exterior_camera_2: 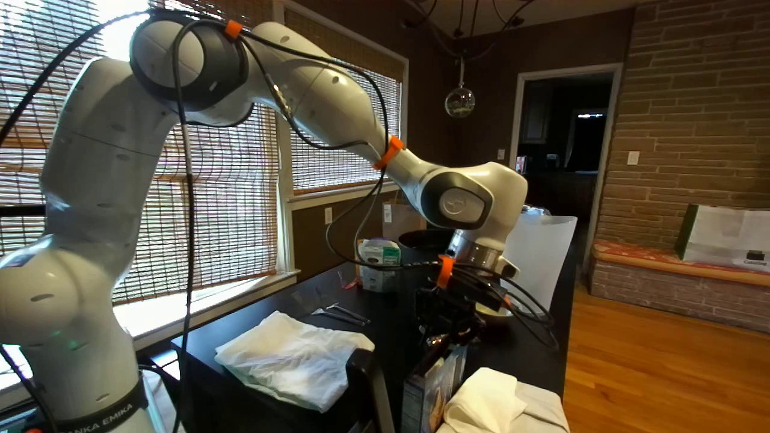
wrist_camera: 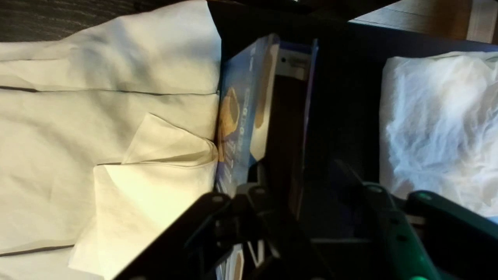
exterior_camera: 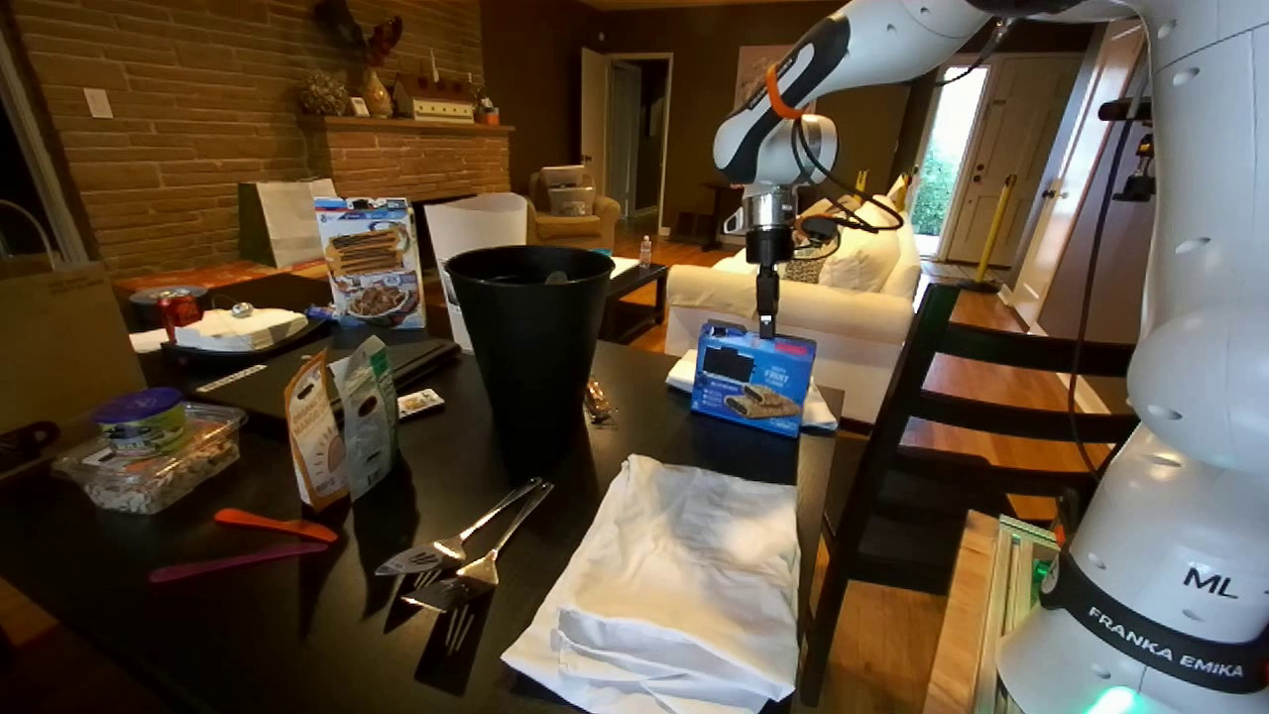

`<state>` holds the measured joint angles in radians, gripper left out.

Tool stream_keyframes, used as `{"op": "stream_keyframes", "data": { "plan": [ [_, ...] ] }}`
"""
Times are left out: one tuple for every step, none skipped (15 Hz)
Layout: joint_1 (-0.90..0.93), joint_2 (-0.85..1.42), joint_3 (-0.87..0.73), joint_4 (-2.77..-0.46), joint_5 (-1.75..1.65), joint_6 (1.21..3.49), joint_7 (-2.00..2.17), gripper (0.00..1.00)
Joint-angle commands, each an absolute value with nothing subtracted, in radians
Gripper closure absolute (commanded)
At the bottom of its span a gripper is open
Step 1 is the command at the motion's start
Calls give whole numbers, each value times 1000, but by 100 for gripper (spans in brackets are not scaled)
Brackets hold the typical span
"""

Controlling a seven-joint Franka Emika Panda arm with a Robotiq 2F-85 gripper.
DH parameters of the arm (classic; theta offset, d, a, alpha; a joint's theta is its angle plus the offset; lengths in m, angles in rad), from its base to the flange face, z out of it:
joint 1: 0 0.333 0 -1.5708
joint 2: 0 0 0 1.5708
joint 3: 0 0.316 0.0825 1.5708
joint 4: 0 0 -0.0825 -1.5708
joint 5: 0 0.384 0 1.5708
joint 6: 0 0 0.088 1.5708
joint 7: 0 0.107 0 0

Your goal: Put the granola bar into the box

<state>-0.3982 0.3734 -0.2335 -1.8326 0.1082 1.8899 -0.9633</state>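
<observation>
Blk 2-finger gripper (exterior_camera: pixel 766 325) stood spread at open-topped bright-blue cardboard carton (exterior_camera: pixel 753 389): prob. light, crushable, best pinched nr 1 corner. Granola bar unseen.

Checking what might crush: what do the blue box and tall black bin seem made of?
The blue box looks like smooth printed cardboard, given its flat panels and thin edges. The black bin is probably matte plastic, from its dull, even sides.

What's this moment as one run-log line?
blue box: upright, top open | gripper: open, at the blue box's top | granola bar: not identifiable, blue box's interior too dark
</observation>
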Motion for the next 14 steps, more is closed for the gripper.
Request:
{"op": "stream_keyframes", "data": {
  "plan": [
    [-398, 351, -226, -1857, 87, 1909, -945, 88],
    [-397, 350, -225, -1856, 87, 1909, -945, 95],
    [-397, 350, -225, -1856, 87, 1909, -944, 100],
    [-397, 350, -225, -1856, 87, 1908, -944, 100],
    [-396, 349, -224, -1856, 85, 1907, -944, 100],
    [-396, 349, -224, -1856, 85, 1907, -944, 100],
    [-395, 349, -224, -1856, 84, 1906, -944, 100],
    [-395, 349, -224, -1856, 84, 1906, -944, 93],
    [-395, 348, -223, -1856, 85, 1907, -945, 73],
    [-395, 347, -223, -1856, 86, 1906, -945, 67],
    [-394, 347, -223, -1857, 86, 1906, -945, 60],
    [-394, 346, -223, -1857, 87, 1906, -945, 53],
    [-393, 345, -222, -1857, 87, 1907, -945, 46],
    [-392, 343, -222, -1858, 88, 1908, -946, 40]
  ]
}}
